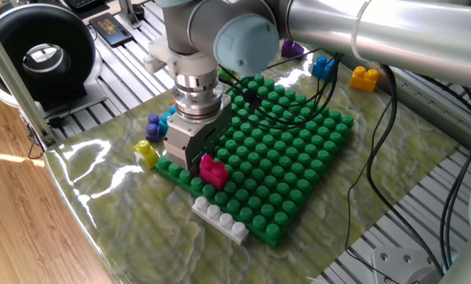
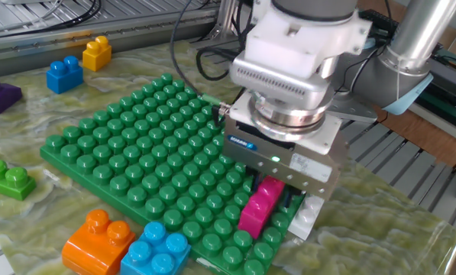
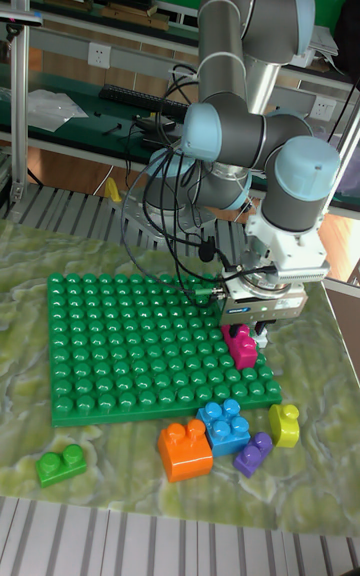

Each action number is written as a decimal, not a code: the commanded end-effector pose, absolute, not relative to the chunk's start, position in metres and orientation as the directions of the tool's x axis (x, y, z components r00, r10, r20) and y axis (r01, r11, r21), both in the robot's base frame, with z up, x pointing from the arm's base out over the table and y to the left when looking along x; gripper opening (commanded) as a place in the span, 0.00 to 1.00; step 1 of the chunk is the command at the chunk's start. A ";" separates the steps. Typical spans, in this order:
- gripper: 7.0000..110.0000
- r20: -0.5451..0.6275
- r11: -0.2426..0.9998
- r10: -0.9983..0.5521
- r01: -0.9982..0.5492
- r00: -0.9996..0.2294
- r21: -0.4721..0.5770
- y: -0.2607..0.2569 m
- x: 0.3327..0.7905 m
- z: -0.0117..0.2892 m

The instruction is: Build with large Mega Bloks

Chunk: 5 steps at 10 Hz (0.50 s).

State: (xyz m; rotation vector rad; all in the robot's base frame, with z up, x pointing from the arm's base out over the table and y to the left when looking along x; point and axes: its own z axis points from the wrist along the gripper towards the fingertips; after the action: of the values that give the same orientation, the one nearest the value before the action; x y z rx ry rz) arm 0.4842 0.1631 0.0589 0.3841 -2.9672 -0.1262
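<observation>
A brick (image 2: 260, 205) sits on the baseplate's (image 2: 136, 145) corner, under the gripper (image 2: 277, 197), a longer brick (image 1: 219, 220) just off the edge.

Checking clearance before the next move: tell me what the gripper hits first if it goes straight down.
The magenta brick directly beneath the gripper, then the green baseplate under it; their gap is unclear.
</observation>
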 end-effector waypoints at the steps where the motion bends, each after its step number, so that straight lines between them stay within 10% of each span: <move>1: 0.36 0.147 0.971 -0.235 -0.223 -0.961 0.092 0.166 0.478 0.076; 5: 0.36 0.137 0.971 -0.240 -0.240 -0.961 0.011 0.147 0.492 0.075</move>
State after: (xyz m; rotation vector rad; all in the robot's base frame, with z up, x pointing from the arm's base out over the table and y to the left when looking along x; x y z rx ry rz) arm 0.4851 0.1543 0.0718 0.3674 -2.9717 -0.0400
